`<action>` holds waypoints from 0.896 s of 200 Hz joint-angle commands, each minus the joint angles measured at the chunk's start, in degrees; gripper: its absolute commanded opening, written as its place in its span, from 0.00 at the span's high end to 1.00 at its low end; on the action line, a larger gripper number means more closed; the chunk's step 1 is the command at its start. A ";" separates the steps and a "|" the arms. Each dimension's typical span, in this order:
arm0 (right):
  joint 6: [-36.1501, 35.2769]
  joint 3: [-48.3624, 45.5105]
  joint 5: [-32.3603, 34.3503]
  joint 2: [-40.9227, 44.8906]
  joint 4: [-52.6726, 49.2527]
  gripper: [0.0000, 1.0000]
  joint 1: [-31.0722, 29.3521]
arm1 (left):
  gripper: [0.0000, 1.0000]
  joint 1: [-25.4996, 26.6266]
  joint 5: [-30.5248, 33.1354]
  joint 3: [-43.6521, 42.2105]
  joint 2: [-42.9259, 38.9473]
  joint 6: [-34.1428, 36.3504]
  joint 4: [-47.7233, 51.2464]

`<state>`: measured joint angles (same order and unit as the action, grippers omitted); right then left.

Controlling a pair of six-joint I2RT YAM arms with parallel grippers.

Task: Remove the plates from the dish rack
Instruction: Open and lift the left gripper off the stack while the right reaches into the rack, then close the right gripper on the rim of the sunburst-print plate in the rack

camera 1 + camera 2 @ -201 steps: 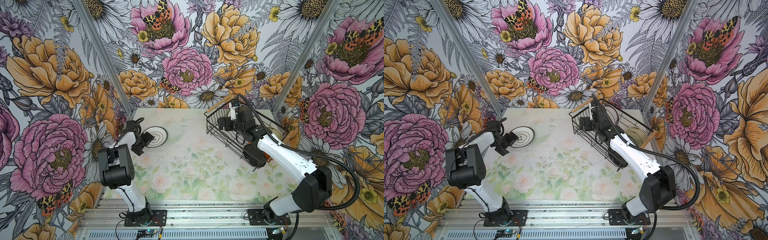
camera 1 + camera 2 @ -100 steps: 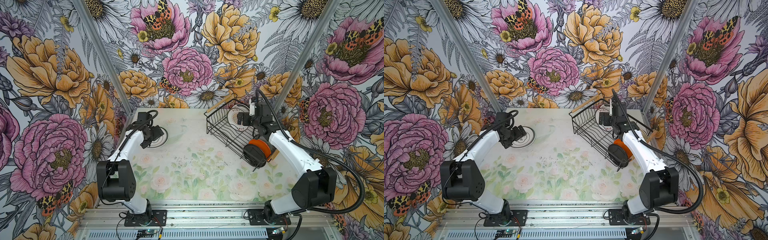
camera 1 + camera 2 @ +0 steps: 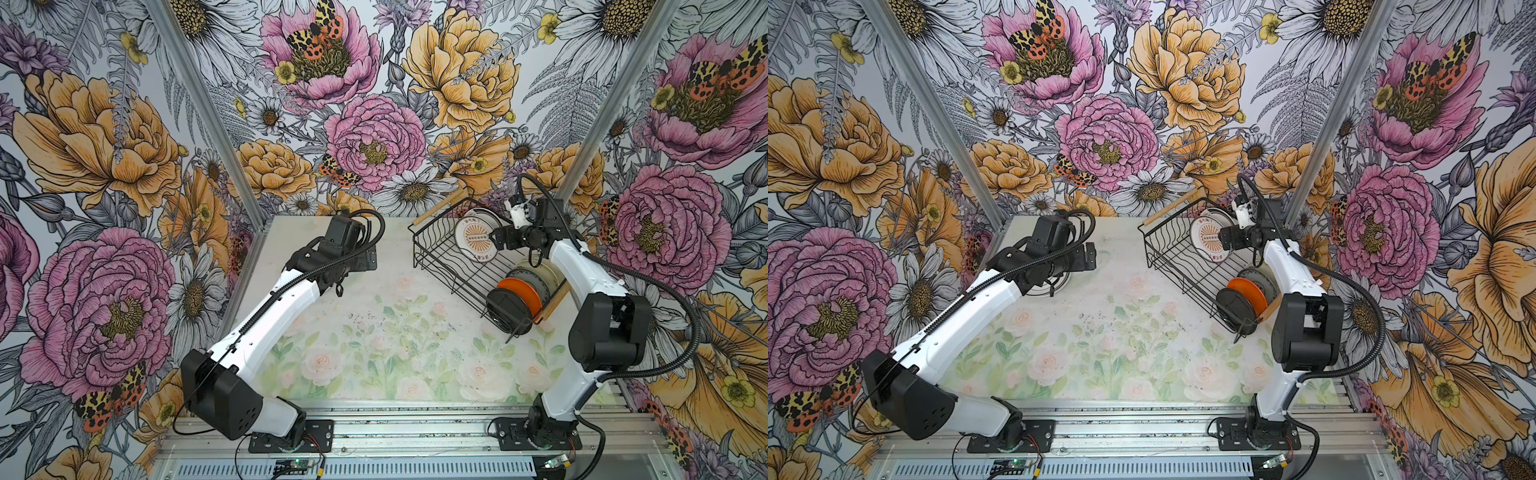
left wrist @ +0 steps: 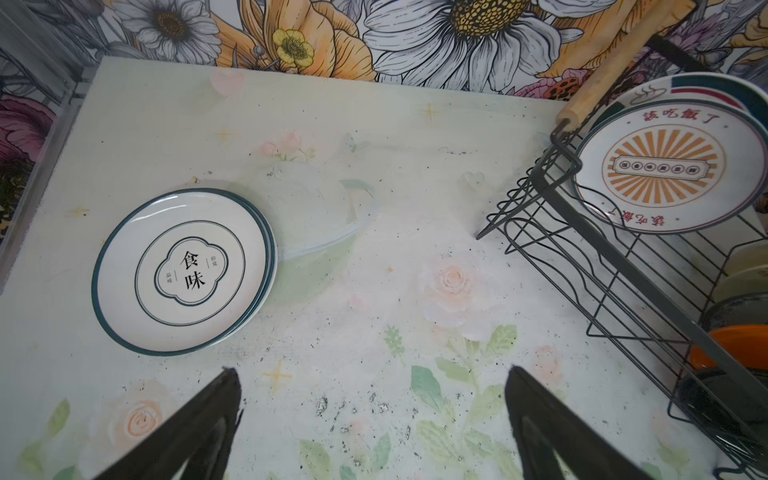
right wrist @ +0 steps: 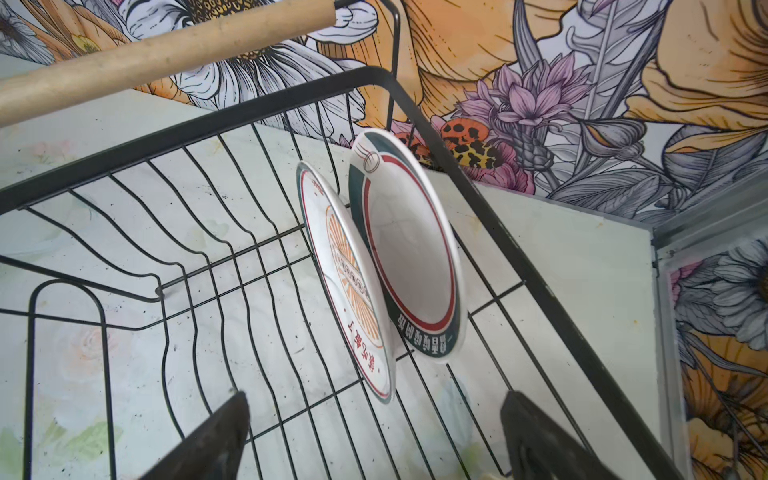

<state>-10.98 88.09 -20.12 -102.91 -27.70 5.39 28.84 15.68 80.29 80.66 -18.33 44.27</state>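
While sunburst plate (image 5: 349, 270) stands on edge in dish rack (image 5: 536, 284), its rim faces right fingers (image 5: 224, 432): wide open, empty; right arm nearer. Left fingers (image 4: 199, 415) open, empty.

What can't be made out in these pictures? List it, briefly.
- Stacked plates on the table: the left arm mostly covers them in both top views; their count is unclear in the left wrist view.
- Cream plates in the dish rack: half behind the right arm, count unclear.
- Teal-rimmed plate: nearly hidden behind the sunburst plate in top views.
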 commanded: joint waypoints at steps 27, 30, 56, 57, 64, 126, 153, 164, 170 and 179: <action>-2.97 7.43 -10.01 -4.59 -0.33 0.09 0.33 | 0.01 1.40 2.07 -9.07 -9.19 6.04 -14.12; -2.99 7.59 -10.23 -4.84 -0.28 0.09 0.30 | 0.01 1.44 1.85 -9.71 -9.68 6.36 -15.05; -2.89 8.65 -10.52 -6.71 -0.44 0.13 0.40 | 0.01 1.49 -0.37 -16.80 -14.48 7.84 -24.16; -2.85 8.66 -10.49 -6.79 -0.43 0.13 0.41 | 0.01 1.49 -0.47 -16.99 -14.66 7.86 -24.37; -2.90 8.67 -10.52 -7.22 -0.47 0.13 0.34 | 0.01 1.48 -1.10 -18.04 -15.55 8.25 -25.66; -4.79 9.81 -10.45 -10.59 -0.79 0.23 0.29 | 0.01 1.43 -1.18 -20.89 -17.48 9.56 -29.00; -5.45 10.15 -9.94 -11.90 -0.75 0.31 0.32 | 0.01 1.38 -0.99 -21.62 -17.38 9.63 -30.13; -5.83 10.32 -9.46 -12.45 -0.67 0.32 0.24 | 0.01 1.39 -0.80 -22.16 -17.56 9.76 -30.79; -5.97 10.47 -8.86 -12.83 -0.71 0.33 0.24 | 0.01 1.37 -0.83 -22.35 -17.64 9.80 -31.06; -6.46 10.72 -8.11 -13.26 -0.75 0.34 0.15 | 0.01 1.37 -1.00 -22.67 -17.86 10.14 -31.41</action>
<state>-15.75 96.71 -29.63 -114.28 -28.42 5.82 30.06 15.44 58.85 64.05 -9.82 15.90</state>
